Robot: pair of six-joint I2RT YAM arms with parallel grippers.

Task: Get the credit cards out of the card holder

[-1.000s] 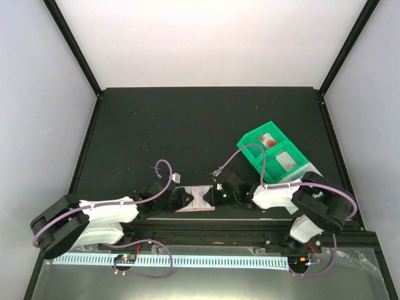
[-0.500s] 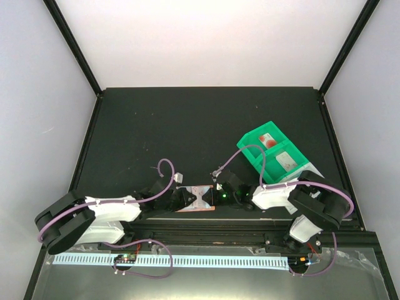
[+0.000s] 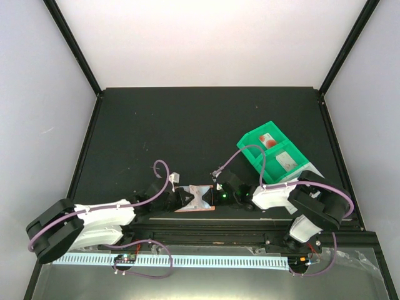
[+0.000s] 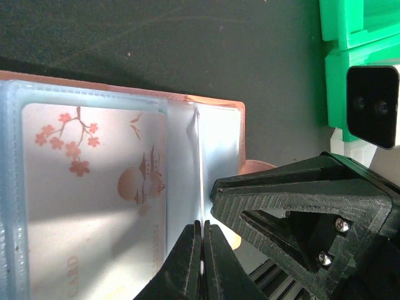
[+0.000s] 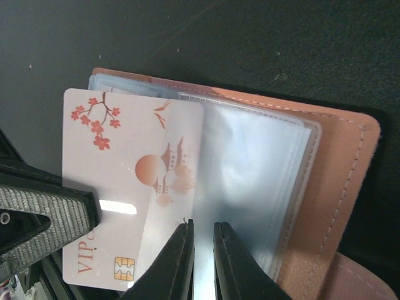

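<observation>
At the near edge, arms (image 3: 106,215) low over card holder (image 5: 337,187), left fingers (image 4: 187,262) closed, right fingers' (image 5: 178,256) state unclear

The card holder (image 5: 340,169) lay open and flat on the dark table at its near edge, its salmon-orange cover facing down, with pale stitching along the border and a rounded tab at one corner. Its pale blue clear sleeves (image 5: 250,181) fanned up from the spine, one leaf bulging. A credit card (image 5: 125,169), pale pink with a red blossom branch, a sun and a pagoda, lettering and a chip near one end, lay flat on the inner pages and stuck out past the cover's edge. Well apart, two more pale cards (image 3: 267,140) lay in the green bin (image 3: 247,150), one in each compartment, their details too small to tell.
</observation>
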